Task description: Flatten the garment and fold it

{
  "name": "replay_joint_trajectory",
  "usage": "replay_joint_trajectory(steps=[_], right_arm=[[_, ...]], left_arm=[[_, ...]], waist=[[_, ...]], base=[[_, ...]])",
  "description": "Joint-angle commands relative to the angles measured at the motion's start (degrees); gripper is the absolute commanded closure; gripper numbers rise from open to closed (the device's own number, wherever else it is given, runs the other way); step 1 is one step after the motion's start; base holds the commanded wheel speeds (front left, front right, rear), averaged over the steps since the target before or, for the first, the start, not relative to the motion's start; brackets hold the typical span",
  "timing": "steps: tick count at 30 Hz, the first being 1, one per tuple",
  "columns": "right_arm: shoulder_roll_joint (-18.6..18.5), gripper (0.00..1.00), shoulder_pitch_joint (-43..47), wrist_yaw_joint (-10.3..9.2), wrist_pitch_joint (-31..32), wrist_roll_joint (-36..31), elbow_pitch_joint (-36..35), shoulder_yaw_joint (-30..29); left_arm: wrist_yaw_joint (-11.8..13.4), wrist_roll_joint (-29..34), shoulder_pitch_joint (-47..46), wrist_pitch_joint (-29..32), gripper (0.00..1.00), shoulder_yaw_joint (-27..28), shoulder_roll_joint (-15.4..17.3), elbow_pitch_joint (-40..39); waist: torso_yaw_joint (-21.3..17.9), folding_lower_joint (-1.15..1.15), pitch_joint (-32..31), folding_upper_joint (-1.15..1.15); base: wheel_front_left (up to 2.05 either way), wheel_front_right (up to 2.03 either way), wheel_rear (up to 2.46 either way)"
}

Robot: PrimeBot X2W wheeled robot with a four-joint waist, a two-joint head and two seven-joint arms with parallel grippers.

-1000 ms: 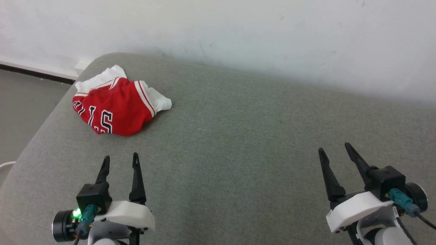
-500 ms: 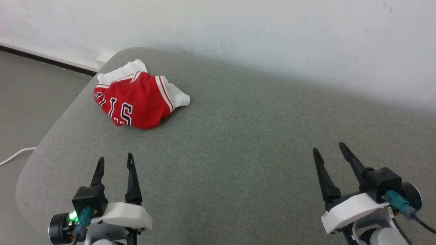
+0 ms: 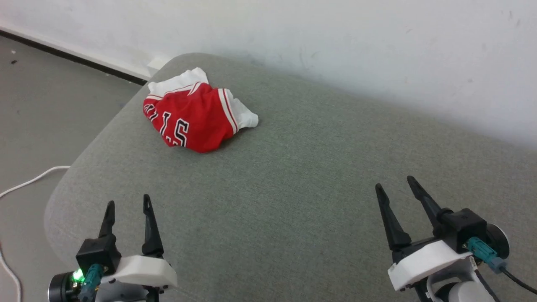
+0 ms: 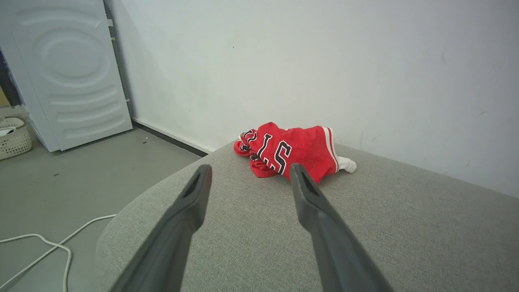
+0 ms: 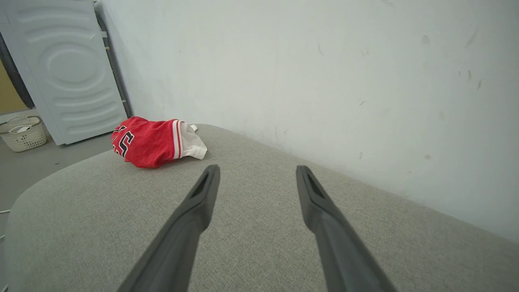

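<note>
While both arms sit low at the near edge of the head view, the garment (image 3: 197,121) lies crumpled in a heap at the far left corner of the grey cushion (image 3: 293,188), close to the white wall (image 3: 335,42). Its red body faces up, showing part of the black, white-edged lettering. A red-and-white striped band runs across the heap, and a white sleeve sticks out on the side toward the robot's right. More white cloth is bunched at its far edge.

The left pincer (image 3: 128,200) hovers over the near left part of the cushion with its two dark fingers spread and nothing between them, well apart from the garment. The right pincer (image 3: 394,182) is at the lower right, likewise spread wide and empty, and farther from the cloth.

From the left wrist, the left pincer (image 4: 249,166) points toward the garment (image 4: 296,156), which lies beyond the fingertips. From the right wrist, the right pincer (image 5: 257,167) points at bare cushion, with the garment (image 5: 150,142) off to the upper left.

Beside the cushion are the grey floor (image 3: 50,105), a white cable (image 3: 25,184), a white panelled appliance (image 4: 69,73) and a pale basket (image 4: 14,138).
</note>
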Motion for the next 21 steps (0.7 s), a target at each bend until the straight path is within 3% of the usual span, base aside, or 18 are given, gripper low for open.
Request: replay_joint_trajectory(steps=[1, 15, 21], right_arm=[[0.2, 0.0, 0.4, -0.04, -0.4, 0.4, 0.0, 0.2], [0.2, 0.0, 0.3, -0.05, -0.7, 0.9, -0.3, 1.7], [0.2, 0.0, -0.4, -0.05, -0.1, 0.5, -0.8, 2.3]], left_arm=[[0.4, -0.6, 0.6, -0.7, 0.0, 0.4, 0.6, 0.2], [1.8, -3.2, 0.9, -2.4, 0.0, 1.2, 1.0, 0.1], [1.5, -5.7, -1.6, -2.6, 0.0, 2.0, 1.7, 0.5]], waist=[[0.7, 0.0, 0.1, 0.0], [4.6, 0.0, 1.0, 0.0], [4.4, 0.0, 3.1, 0.0]], base=[[0.0, 0.0, 0.0], [0.0, 0.0, 0.0], [0.0, 0.0, 0.0]])
